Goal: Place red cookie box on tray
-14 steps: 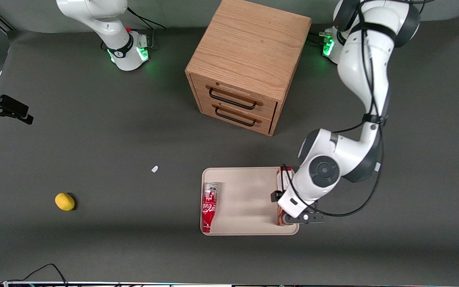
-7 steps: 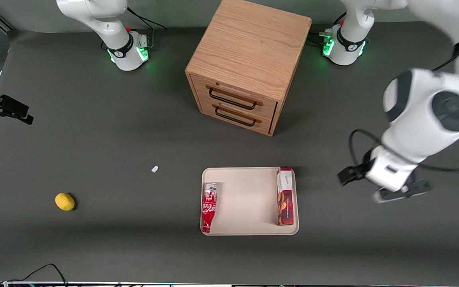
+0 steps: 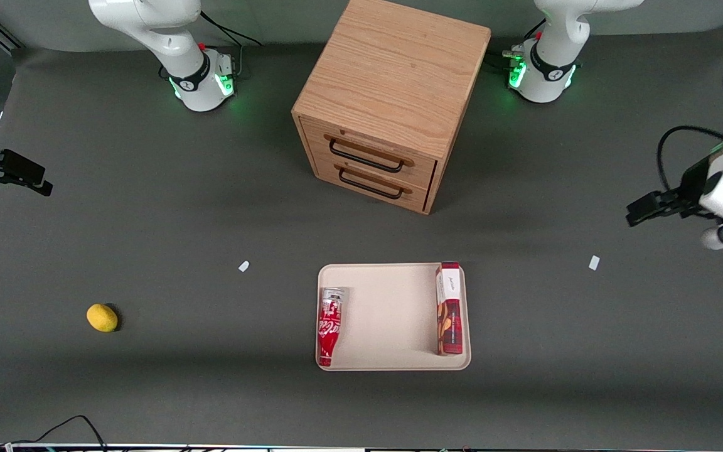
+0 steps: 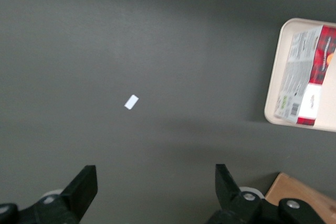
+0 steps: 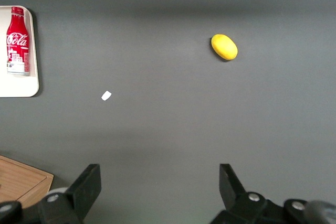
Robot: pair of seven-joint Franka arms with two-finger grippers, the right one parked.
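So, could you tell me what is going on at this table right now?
The red cookie box stands on the tray, along its edge toward the working arm's end, with a Coca-Cola bottle along the other edge. The left arm's gripper is open, holds nothing, and hangs above bare table toward the working arm's end, well apart from the tray. The placing looks done.

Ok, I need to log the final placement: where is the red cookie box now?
The red cookie box stands on its long narrow side in the tray, along its edge toward the working arm's end, apart from the cola bottle. The open gripper is high above bare table.
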